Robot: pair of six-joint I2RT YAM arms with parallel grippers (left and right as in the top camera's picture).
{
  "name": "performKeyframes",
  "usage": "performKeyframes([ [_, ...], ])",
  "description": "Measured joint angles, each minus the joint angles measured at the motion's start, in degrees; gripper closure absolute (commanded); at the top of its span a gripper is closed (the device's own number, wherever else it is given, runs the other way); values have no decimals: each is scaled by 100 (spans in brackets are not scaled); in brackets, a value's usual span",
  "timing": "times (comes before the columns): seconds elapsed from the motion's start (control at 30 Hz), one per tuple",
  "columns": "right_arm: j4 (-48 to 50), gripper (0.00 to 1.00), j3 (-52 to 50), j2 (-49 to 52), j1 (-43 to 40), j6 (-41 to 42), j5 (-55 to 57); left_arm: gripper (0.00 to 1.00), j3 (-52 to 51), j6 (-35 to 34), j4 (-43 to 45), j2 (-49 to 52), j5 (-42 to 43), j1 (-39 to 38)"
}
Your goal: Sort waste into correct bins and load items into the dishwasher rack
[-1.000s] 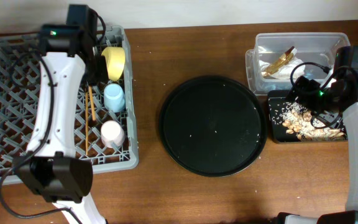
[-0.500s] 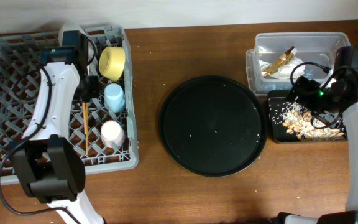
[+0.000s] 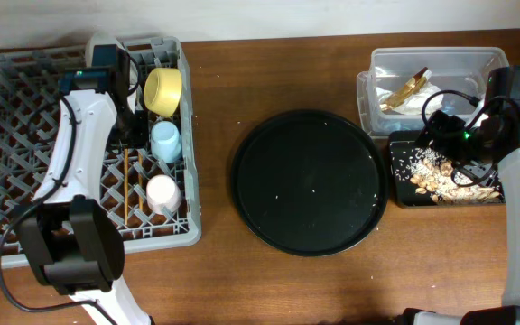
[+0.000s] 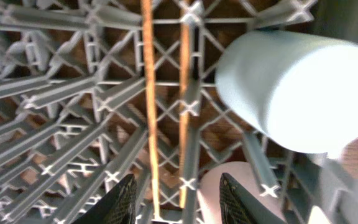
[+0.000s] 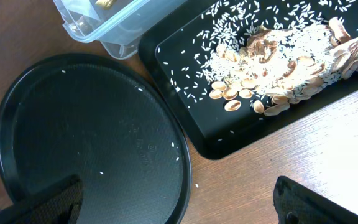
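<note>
Though blurred, hand (image 4: 180, 202) seemingly above chopsticks (image 4: 148, 93)

A large round black tray (image 3: 310, 183) lies flat on the brown wooden table (image 3: 278, 72), near its middle.

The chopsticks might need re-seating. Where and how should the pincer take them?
Probably mid-length, from straight above, closing across both chopsticks: they lie side by side, parallel, along the dishwasher rack lattice, and the light-blue cup crowds one side.

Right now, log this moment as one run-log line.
left gripper: open, above chopsticks | chopsticks: flat in dishwasher rack, beside light-blue cup | right gripper: open, empty | food scraps: in black tray
</note>
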Motion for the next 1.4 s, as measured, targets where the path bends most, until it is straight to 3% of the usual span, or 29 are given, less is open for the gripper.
performKeyframes([
  [0.13, 0, 2, 0, 0, 0, -4, 0, 51, 511, -2, -190, -94, 669, -61],
  [0.23, 2, 2, 0, 0, 0, -4, 0, 43, 699, 0, -28, -828, 1019, -503],
  [0.27, 2, 1, 0, 0, 0, -4, 0, 0, 726, 0, 79, -1054, 1082, -671],
  [0.4, 0, 2, 0, 0, 0, -4, 0, 0, 787, 2, 358, -1711, 1246, -1325],
  [0.57, 0, 1, 0, 0, 0, -2, 0, 0, 793, 2, 411, -1674, 1364, -1714],
  [0.83, 2, 2, 0, -107, 57, -2, 17, 0, 793, 2, 393, -1674, 1403, -1786],
  [1.03, 345, 2, -42, -1961, 1641, -129, 608, 0, 793, 2, 387, -1674, 1421, -1786],
  [1.13, 1676, 2, -678, -3287, 1899, -498, 1029, 0, 793, 4, 396, -1674, 1419, -1786],
  [1.23, 3639, 1, -2253, -4325, 1755, -1169, 870, 0, 793, 2, 389, -1674, 1423, -1786],
  [1.33, 5311, 2, -4236, -5219, 1425, -1495, 490, 0, 793, 2, 389, -1674, 1419, -1786],
  [1.37, 6186, 2, -5434, -5821, 1276, -1585, 275, 0, 793, 2, 391, -1674, 1419, -1786],
  [1.4, 6242, 2, -5840, -6087, 1241, -1604, 192, 0, 793, 4, 396, -1674, 1419, -1786],
])
